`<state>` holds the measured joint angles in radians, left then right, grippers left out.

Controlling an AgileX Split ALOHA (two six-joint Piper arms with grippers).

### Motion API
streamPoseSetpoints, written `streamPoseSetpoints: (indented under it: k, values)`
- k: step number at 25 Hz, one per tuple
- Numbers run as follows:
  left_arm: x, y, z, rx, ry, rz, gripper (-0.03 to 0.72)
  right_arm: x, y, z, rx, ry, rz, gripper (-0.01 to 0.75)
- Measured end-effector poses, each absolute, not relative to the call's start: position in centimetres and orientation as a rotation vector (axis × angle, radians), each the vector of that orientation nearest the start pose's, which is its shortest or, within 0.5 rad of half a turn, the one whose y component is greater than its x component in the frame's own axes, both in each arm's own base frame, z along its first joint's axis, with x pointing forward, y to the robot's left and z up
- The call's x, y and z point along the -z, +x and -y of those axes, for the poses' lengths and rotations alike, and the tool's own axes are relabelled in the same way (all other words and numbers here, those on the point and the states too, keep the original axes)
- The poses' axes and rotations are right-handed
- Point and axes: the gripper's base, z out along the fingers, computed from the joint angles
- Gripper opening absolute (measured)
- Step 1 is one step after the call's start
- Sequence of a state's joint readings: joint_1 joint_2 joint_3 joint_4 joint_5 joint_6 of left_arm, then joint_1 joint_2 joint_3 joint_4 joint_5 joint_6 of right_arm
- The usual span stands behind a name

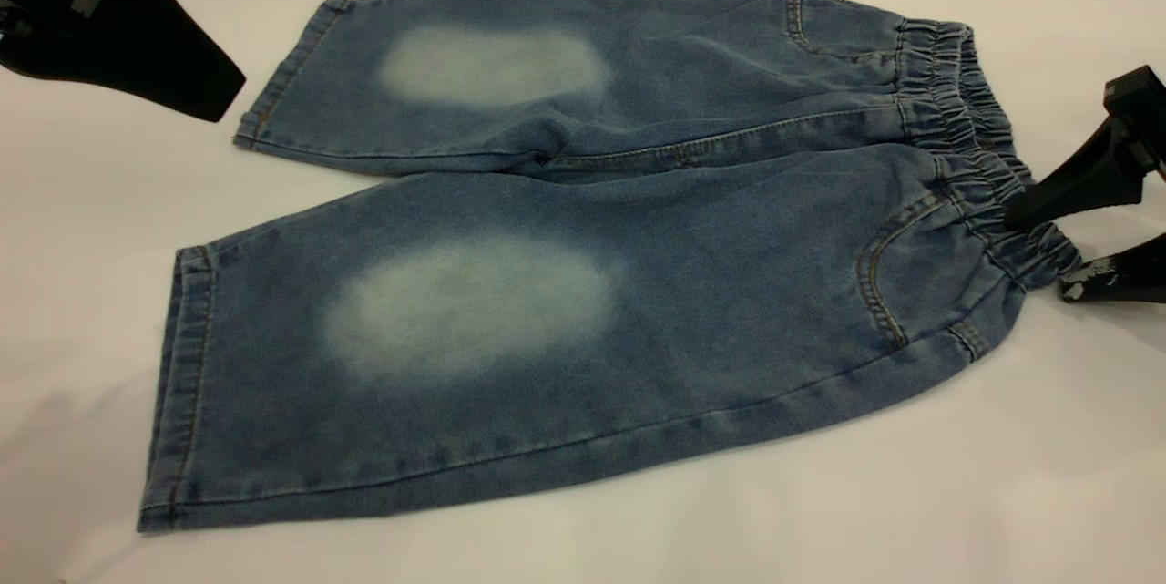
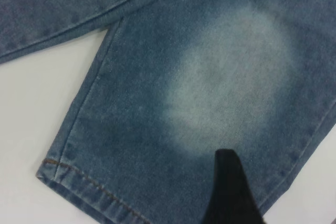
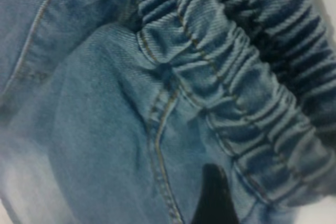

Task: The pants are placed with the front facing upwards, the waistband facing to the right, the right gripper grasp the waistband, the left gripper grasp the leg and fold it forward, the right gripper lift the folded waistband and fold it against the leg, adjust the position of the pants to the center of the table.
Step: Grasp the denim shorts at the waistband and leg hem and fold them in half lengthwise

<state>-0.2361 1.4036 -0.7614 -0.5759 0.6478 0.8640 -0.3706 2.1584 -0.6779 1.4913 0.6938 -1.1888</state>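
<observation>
Exterior view: the pants (image 1: pixel 583 265) lie flat and unfolded on the table (image 1: pixel 1002 493), front up, waistband (image 1: pixel 979 165) to the right. The right gripper (image 1: pixel 1038 254) sits at the near end of the waistband, fingers spread, one over the elastic and one on the table just beside it, nothing clamped yet. The left gripper (image 1: pixel 196 92) hangs near the far leg's hem (image 1: pixel 287 74); it is partly open. This looks like the opening grasp: next the right should close on the waistband, the left come down on the leg
</observation>
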Motion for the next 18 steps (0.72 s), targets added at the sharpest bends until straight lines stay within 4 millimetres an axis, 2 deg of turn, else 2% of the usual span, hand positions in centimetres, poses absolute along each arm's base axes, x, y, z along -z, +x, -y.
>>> streamPoseSetpoints:
  k: [5,18]
  values:
    - [-21.70,23.90,8.83,0.401,0.907,-2.485,0.429,-2.26,26.12,4.07,-0.998,0.841,-2.757,0.433]
    - [-21.68,23.84,8.85,0.407,0.909,-2.490,0.430,-1.88,26.34,4.71,-0.883,0.900,-2.740,0.423]
